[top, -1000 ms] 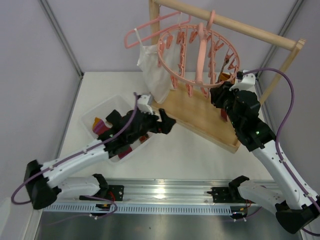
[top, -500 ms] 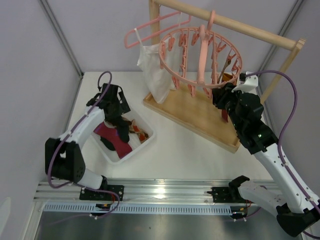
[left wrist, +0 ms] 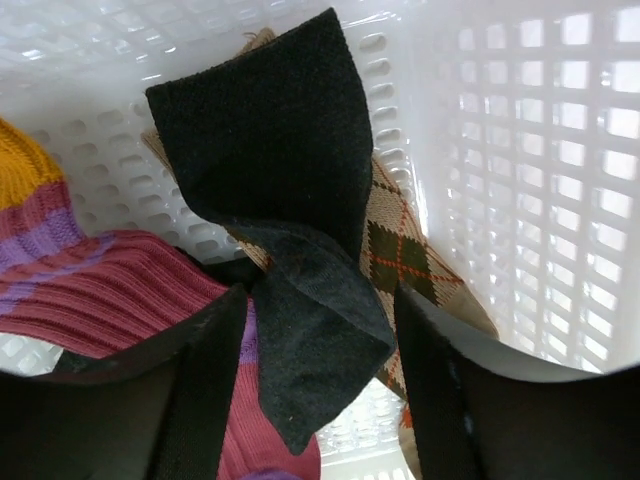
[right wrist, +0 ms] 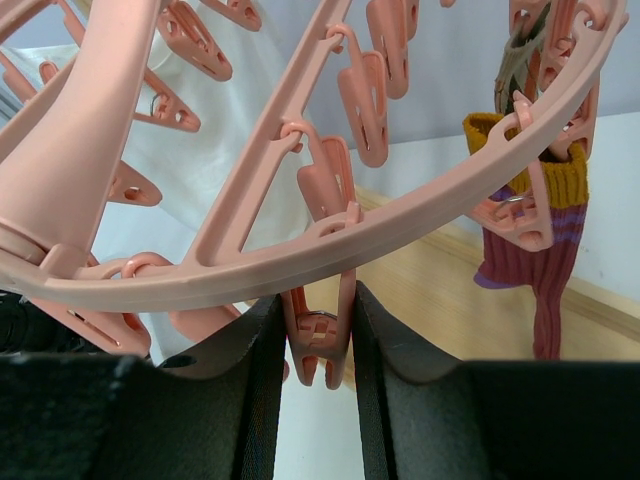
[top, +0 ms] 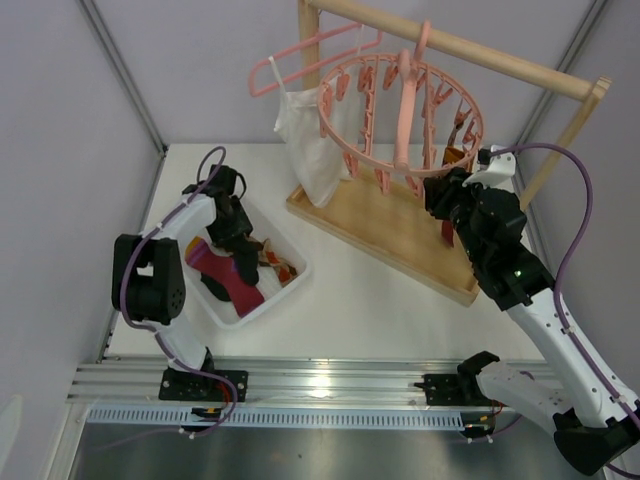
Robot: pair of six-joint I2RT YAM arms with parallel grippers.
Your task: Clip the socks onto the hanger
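Basket (left wrist: 520, 150) wall seems to crowd the black sock (left wrist: 270, 150) closely.

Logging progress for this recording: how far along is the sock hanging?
Done: one striped sock hangs clipped to the round pink hanger. In hand: the right gripper squeezes a pink clip on the ring; the left gripper straddles a black sock in the white basket, jaws not yet closed. Left: that sock, plus the argyle sock and maroon ribbed sock there.
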